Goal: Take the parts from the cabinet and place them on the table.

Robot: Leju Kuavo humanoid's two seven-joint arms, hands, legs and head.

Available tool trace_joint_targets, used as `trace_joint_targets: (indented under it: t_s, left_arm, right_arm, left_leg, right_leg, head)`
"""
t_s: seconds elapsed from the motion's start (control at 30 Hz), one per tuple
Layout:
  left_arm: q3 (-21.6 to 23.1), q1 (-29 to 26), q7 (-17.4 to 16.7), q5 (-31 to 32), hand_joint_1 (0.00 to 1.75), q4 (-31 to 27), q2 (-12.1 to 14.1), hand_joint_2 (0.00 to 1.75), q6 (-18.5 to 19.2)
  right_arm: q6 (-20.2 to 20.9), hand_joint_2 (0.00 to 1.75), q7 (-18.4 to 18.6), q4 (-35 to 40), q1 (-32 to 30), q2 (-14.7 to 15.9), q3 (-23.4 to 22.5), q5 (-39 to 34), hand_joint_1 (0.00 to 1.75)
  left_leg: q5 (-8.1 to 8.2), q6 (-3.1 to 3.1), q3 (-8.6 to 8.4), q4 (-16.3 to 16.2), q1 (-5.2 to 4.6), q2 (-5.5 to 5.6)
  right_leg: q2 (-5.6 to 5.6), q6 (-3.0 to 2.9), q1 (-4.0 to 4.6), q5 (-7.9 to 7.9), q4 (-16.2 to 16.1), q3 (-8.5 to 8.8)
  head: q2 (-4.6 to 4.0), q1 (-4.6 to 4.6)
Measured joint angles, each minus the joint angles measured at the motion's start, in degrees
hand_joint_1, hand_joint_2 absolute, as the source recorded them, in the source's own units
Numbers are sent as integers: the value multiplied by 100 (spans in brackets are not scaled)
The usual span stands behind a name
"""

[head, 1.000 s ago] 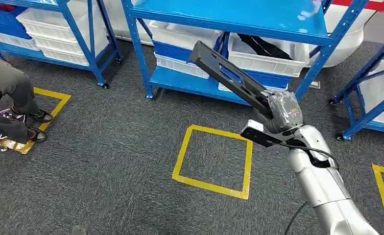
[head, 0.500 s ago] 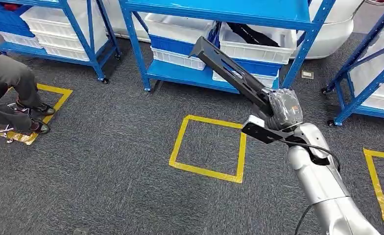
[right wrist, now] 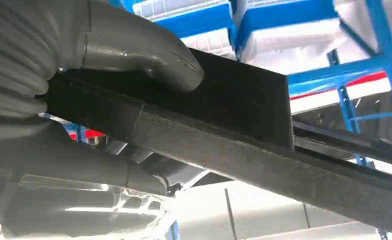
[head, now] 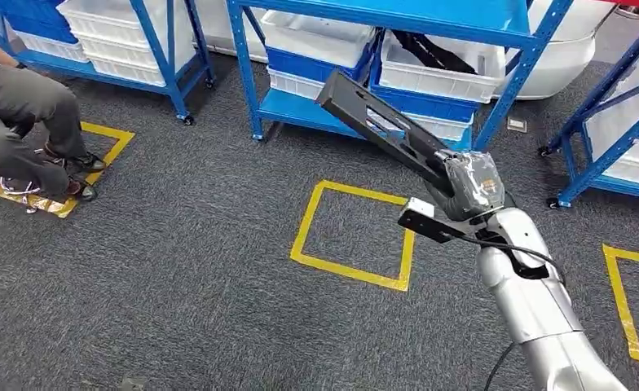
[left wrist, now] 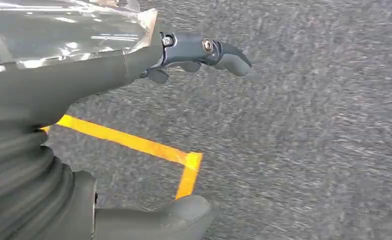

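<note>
A long black bracket-like part [head: 381, 129] sticks out ahead of me, gripped at its near end by my right hand [head: 469, 186], which is wrapped in clear plastic. Up close in the right wrist view the same black part [right wrist: 244, 125] runs across the picture with my right hand [right wrist: 84, 90] clamped on it, thumb over its flat face. My left hand [left wrist: 134, 100] hangs above the grey carpet with fingers spread and nothing in it. More black parts [head: 430, 50] lie in a white bin [head: 438, 81] on the blue cabinet [head: 316, 110].
Blue shelving units [head: 169, 49] with white and blue bins stand across the back, another at the right [head: 618, 138]. Yellow tape squares [head: 353, 236] mark the carpet. A person [head: 23, 122] sits at the far left on a taped square.
The whole picture has shifted, so the camera moved; the shelves and the person sit a little differently in view. My right hand still holds the black part in the same pose.
</note>
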State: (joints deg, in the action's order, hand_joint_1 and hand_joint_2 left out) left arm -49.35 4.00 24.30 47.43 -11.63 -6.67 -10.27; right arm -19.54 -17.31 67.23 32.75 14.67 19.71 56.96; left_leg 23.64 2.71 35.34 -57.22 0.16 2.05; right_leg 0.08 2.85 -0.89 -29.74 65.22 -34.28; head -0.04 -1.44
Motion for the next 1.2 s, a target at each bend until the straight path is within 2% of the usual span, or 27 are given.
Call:
trace_joint_targets:
  t_s: [0.03,0.07,0.17,0.2,0.23,0.27,0.3,0.37,0.4,0.43,0.5,0.53,0.57,0.6,0.67,0.7,0.73,0.77,0.8,0.87,0.9,0.93,0.97,1.03,1.07,1.1,1.2]
  left_arm:
    - [0,2,0,7,0,0,-4,175,0]
    - [-2,0,-2,7,0,0,-4,175,0]
    - [-7,-16,-11,7,0,0,-7,175,-7]
    - [-9,-22,-15,7,0,2,-9,175,-7]
    - [-13,-26,-15,9,0,4,0,175,-9]
    - [-15,-28,-15,7,0,4,-11,175,-11]
    - [-18,-22,-15,7,0,4,-9,175,-11]
    - [-22,-21,-15,9,0,4,-4,175,-9]
    - [-24,-26,-15,11,0,4,-9,175,-9]
    - [-26,-30,-13,28,0,4,-13,175,-7]
    - [-28,-28,2,55,0,4,-7,175,-7]
    - [-28,-26,7,61,0,4,2,175,-7]
    - [-28,-19,15,68,0,0,19,175,-4]
    - [-26,-10,17,76,0,0,26,175,-2]
    - [-30,-18,20,94,0,0,37,175,-2]
    - [-33,-22,20,103,0,0,42,175,-2]
    - [-33,-21,20,103,0,0,42,175,-2]
    - [-35,-20,17,107,0,2,31,175,-2]
    - [-35,-6,17,109,0,2,28,175,0]
    - [-37,2,11,111,0,2,31,175,0]
    - [-37,0,-7,118,0,2,28,175,0]
    - [-39,-6,-15,118,0,2,18,175,-2]
    - [-42,-6,-24,120,0,2,13,175,-4]
    - [-42,-5,-28,127,0,4,-9,175,-7]
    - [-42,-5,-33,129,0,4,-15,175,-9]
    - [-42,2,-37,129,0,4,-15,175,-9]
    - [-44,-36,-39,133,0,4,-22,175,-13]
  right_arm:
    - [0,175,0,28,-5,9,-7,0,175]
    - [0,175,0,52,-9,17,-17,9,175]
    - [11,175,28,96,-42,24,-17,91,175]
    - [20,175,57,100,-51,9,-11,124,175]
    - [20,175,57,111,-39,-18,-7,142,175]
    - [26,175,63,127,-38,-24,-2,160,175]
    - [24,175,68,144,-41,-28,0,162,175]
    - [26,175,70,151,-53,-42,2,162,175]
    - [28,175,76,151,-63,-39,4,168,175]
    - [31,175,81,153,-73,-39,2,177,175]
    - [33,175,81,175,-92,-39,2,195,175]
    - [33,175,81,192,-93,-42,2,203,175]
    - [33,175,83,225,-98,-42,0,221,175]
    - [31,175,83,253,-100,-42,-4,236,175]
    - [24,175,107,266,-140,-61,2,290,175]
    - [22,175,114,282,-161,-77,4,312,175]
    - [20,175,114,306,-169,-83,2,317,175]
    - [20,175,116,315,-168,-79,0,317,175]
    - [20,175,125,319,-169,-74,-4,319,175]
    - [20,175,157,319,-219,-70,-7,363,175]
    - [20,175,175,317,-254,-72,-7,372,175]
    - [22,175,177,315,-272,-72,-7,389,175]
    - [22,175,184,317,-276,-77,-7,409,175]
    - [22,175,184,317,-266,-87,-9,420,175]
    - [22,175,184,317,-264,-90,-11,422,175]
    - [22,175,186,317,-262,-94,-15,424,175]
    - [22,175,197,317,-283,-125,-17,435,175]
  left_leg:
    - [-24,-26,39,-37,0,34]
    - [-51,-67,89,-54,-16,58]
    - [-132,-146,159,-64,-23,135]
    - [-168,-180,177,-62,-22,169]
    - [-129,-186,225,-119,3,161]
    - [71,-221,310,-319,-13,28]
    - [319,-269,463,-688,1,-59]
    - [760,-333,841,-1628,27,-133]
    - [832,-354,936,-1906,42,-145]
    - [775,-355,883,-1867,52,-165]
    - [408,-315,390,-1092,53,-217]
    - [210,-270,62,-550,42,-299]
    - [210,-204,-166,-115,-8,-572]
    - [211,-157,-183,-85,-57,-591]
    - [198,-122,-127,-87,-78,-477]
    - [173,-86,-110,-65,-84,-430]
    - [94,-12,-151,38,-34,-378]
    - [55,7,-157,84,-28,-346]
    - [35,40,-133,91,-18,-296]
    - [19,61,-108,90,-17,-172]
    - [9,59,-95,85,-19,-103]
    - [-3,50,-87,83,-19,-34]
    - [-13,35,-80,75,-17,40]
    - [-13,21,-66,23,-7,165]
    - [1,-7,-27,-25,-7,228]
    - [16,-46,39,-106,-51,277]
    - [-65,-166,125,-71,-4,415]
  right_leg:
    - [110,12,-16,92,-602,384]
    - [237,-64,-16,-17,-710,426]
    - [131,-170,62,88,-719,390]
    - [83,-222,27,123,-733,384]
    - [35,-267,-58,162,-746,376]
    - [-1,-329,-46,191,-747,358]
    - [-40,-347,-42,202,-746,339]
    - [-140,-366,-22,218,-743,306]
    - [-204,-360,-20,223,-741,293]
    - [-252,-354,-17,226,-741,288]
    - [-356,-349,-12,228,-741,297]
    - [-402,-348,-6,228,-742,306]
    - [-443,-344,3,227,-742,309]
    - [-483,-317,66,239,-733,279]
    - [-585,-285,56,252,-753,281]
    - [-631,-231,58,270,-785,291]
    - [-602,-200,107,237,-765,276]
    - [-345,-193,57,155,-654,198]
    - [-151,-249,54,-47,-301,53]
    - [-61,-291,36,-403,630,-370]
    - [-47,-262,35,-475,958,-524]
    - [-40,-219,29,-439,996,-545]
    - [-37,-154,18,-300,753,-431]
    - [43,-22,-27,99,-185,34]
    - [289,6,-76,210,-635,234]
    - [368,-30,-54,175,-686,254]
    - [204,-115,-13,221,-655,211]
  head:
    - [0,-4]
    - [0,-18]
    - [0,-20]
    - [0,-11]
    - [0,-7]
    - [0,-30]
    - [0,-68]
    - [0,-72]
    - [0,-72]
    - [0,-72]
    - [0,-72]
    - [0,-74]
    - [0,-70]
    - [0,-64]
    - [0,-68]
    - [0,-68]
    - [0,-59]
    - [0,-53]
    - [0,-61]
    - [0,-33]
    - [0,-35]
    - [0,-31]
    - [0,-37]
    - [0,-33]
    - [0,-24]
    - [0,-33]
    - [0,-35]
